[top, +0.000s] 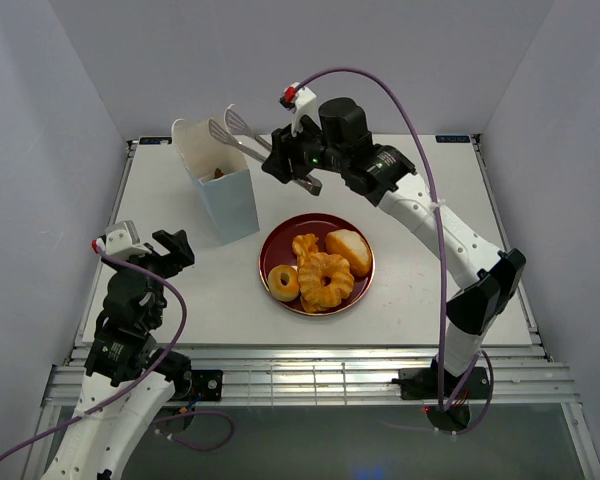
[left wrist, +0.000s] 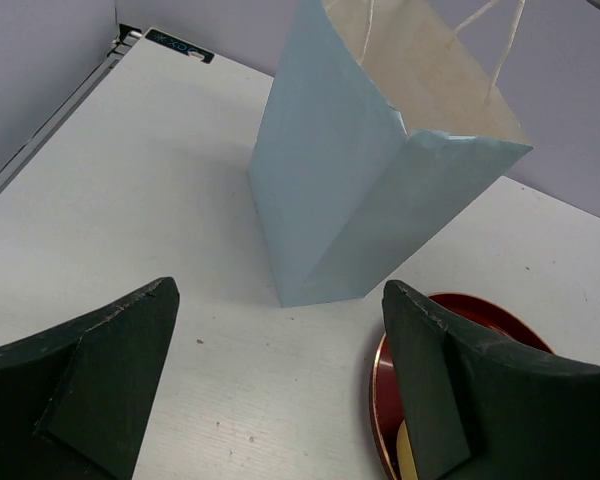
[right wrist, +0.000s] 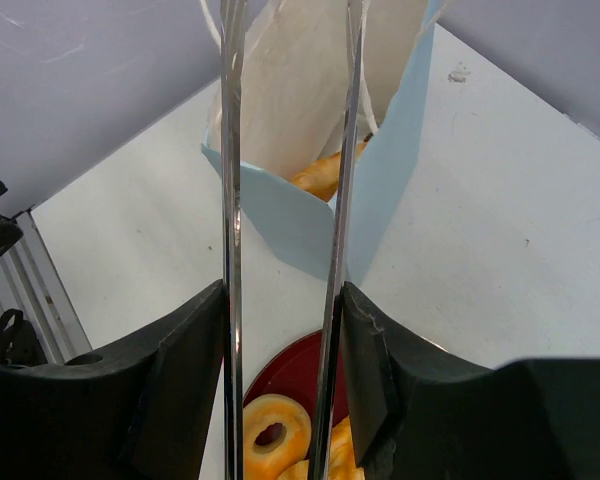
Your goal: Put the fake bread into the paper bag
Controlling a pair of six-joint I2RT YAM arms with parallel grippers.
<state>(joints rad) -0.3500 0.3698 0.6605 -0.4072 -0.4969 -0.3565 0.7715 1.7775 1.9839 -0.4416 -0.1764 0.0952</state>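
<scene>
The pale blue paper bag (top: 223, 195) stands open at the back left, with one golden piece of bread (top: 218, 173) inside it. It also shows in the right wrist view (right wrist: 325, 172). A ring donut (top: 283, 282), a twisted ring (top: 326, 280), a bun (top: 348, 250) and a croissant (top: 305, 245) lie on the dark red plate (top: 280, 245). My right gripper (top: 298, 168) is shut on the silver tongs (top: 242, 140). The tongs' tips are spread, hold nothing, and hover over the bag's mouth. My left gripper (top: 172, 248) is open and empty, left of the plate and in front of the bag (left wrist: 340, 190).
The plate's rim (left wrist: 377, 385) lies just right of my left fingers. White walls close in the table on the left, back and right. The table's front edge is a metal rail near the arm bases.
</scene>
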